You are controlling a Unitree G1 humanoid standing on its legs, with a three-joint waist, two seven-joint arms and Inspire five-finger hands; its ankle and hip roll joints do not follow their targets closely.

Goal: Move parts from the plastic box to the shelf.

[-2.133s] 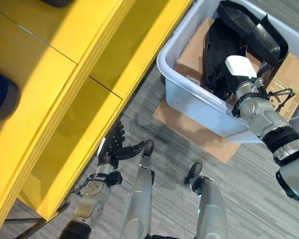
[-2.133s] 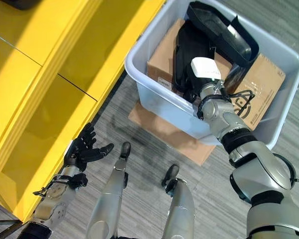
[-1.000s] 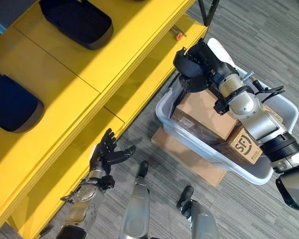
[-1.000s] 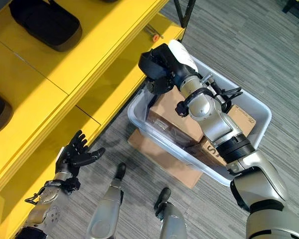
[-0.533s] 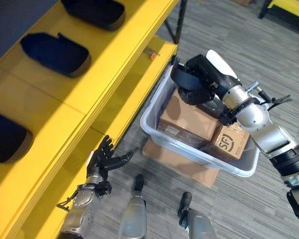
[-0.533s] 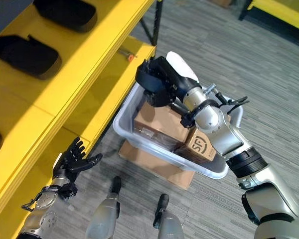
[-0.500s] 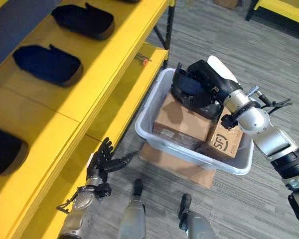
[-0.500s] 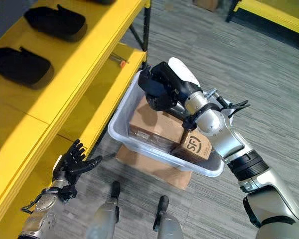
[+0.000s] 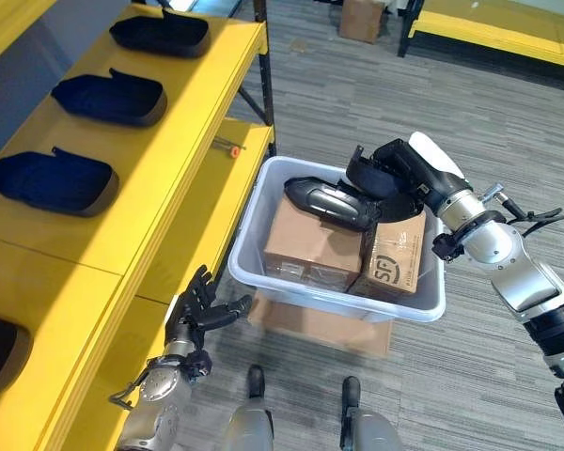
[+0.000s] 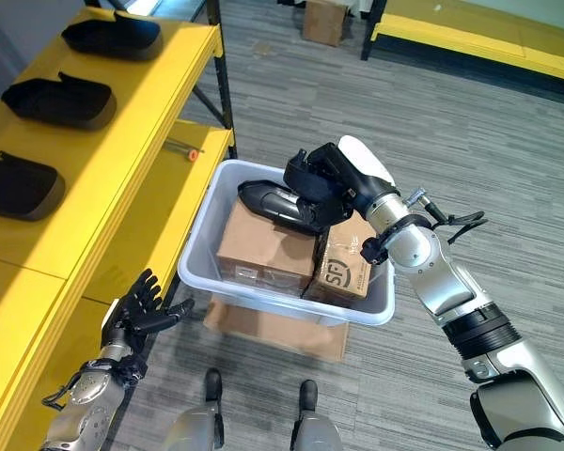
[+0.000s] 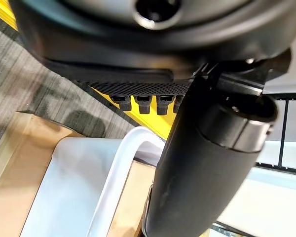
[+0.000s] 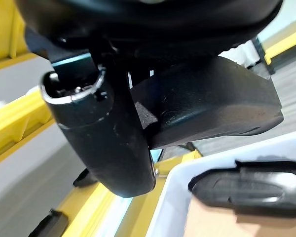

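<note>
Grey plastic box (image 9: 263, 272) holds two cardboard boxes (image 9: 310, 246) and one black part (image 9: 331, 200) – right hand (image 10: 334, 188) grips another above it; left hand (image 9: 195, 310) hangs spread, holding nothing

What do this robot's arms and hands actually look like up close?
Both arms are smooth silver-grey metal tubes joined by black rings and collars, with thin black cables looping at the wrists. Each ends in a dark, almost black hand with fingers and a thumb: the left hand shows a white edge on its back, while the right hand carries a rounded white cover.
</note>
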